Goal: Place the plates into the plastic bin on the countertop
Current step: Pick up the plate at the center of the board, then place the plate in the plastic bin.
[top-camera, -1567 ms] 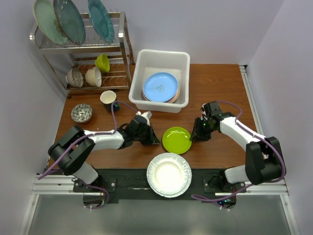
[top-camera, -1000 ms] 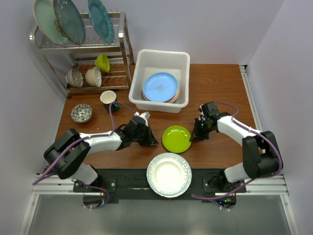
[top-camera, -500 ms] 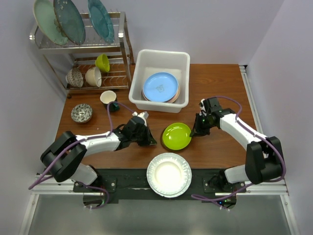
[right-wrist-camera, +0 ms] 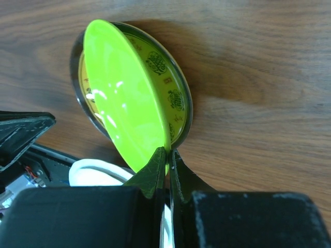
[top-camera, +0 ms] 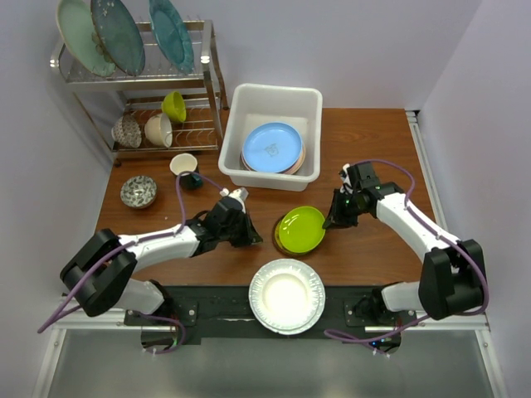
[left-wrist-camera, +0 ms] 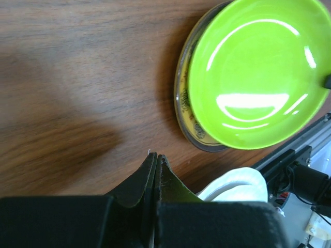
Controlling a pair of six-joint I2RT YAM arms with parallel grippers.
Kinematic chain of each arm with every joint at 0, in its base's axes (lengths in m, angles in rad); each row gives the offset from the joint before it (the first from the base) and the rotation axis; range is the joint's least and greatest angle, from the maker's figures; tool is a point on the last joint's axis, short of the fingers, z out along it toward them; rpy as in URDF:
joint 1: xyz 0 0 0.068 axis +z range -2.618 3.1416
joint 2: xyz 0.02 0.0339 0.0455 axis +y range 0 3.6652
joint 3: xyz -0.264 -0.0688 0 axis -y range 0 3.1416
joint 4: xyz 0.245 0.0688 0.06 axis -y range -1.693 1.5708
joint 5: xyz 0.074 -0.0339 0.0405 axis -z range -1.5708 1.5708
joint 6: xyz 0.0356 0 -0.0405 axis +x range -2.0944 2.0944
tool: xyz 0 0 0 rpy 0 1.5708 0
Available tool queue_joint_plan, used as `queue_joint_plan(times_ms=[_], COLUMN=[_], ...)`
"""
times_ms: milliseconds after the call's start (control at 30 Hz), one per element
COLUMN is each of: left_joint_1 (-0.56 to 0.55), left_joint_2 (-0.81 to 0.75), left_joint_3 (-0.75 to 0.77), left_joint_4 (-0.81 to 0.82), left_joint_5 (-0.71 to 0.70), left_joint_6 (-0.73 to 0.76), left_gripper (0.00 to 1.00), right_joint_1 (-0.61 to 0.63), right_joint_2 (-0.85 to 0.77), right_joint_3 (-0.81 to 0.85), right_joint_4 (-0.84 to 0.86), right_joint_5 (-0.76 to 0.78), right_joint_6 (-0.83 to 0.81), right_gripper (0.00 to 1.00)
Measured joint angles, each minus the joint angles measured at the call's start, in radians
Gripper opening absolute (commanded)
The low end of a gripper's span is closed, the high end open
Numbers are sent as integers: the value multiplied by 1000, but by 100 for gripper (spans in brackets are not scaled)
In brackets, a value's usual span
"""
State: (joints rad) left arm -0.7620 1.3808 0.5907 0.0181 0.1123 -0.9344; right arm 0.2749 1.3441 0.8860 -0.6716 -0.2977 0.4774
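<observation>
The lime green plate is found near the middle of the top picture, on the brown wood table. It is tilted. Its right edge is lifted up and its left edge is low. That right edge is pinched by the right pincer, which is closed tight on the thin rim, as the right wrist picture shows.

A gold plate with little prints and a dark rim is seen lying flat under the green one.

The left pincer is closed with nothing in it. It is held low over the table, just left of the two plates and not touching them.

A white plate with a wavy rim is seen at the bottom middle, at the near edge of the table.

The white plastic bin is placed at the top middle. A blue plate is lying in it on top of other plates.

A wire dish rack with big teal plates and small bowls is seen at the upper left.
</observation>
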Motion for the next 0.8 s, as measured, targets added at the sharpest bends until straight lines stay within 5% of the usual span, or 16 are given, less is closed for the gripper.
queue_joint_plan(times_ms=[267, 567, 800], left_joint_1=[0, 0, 0], left_joint_2=[-34, -54, -54], left_joint_3=[0, 0, 0], left_joint_4=[-77, -104, -118], left_joint_5=[-42, -59, -64], left_joint_6=[6, 9, 11], left_gripper=[51, 79, 89], right_joint_1=[0, 0, 0], right_joint_2=[-30, -56, -56], right_joint_3=[61, 151, 197], right_joint_4=[-37, -73, -77], right_joint_5=[-5, -13, -34], right_joint_6=[0, 6, 19], right_gripper=[0, 0, 0])
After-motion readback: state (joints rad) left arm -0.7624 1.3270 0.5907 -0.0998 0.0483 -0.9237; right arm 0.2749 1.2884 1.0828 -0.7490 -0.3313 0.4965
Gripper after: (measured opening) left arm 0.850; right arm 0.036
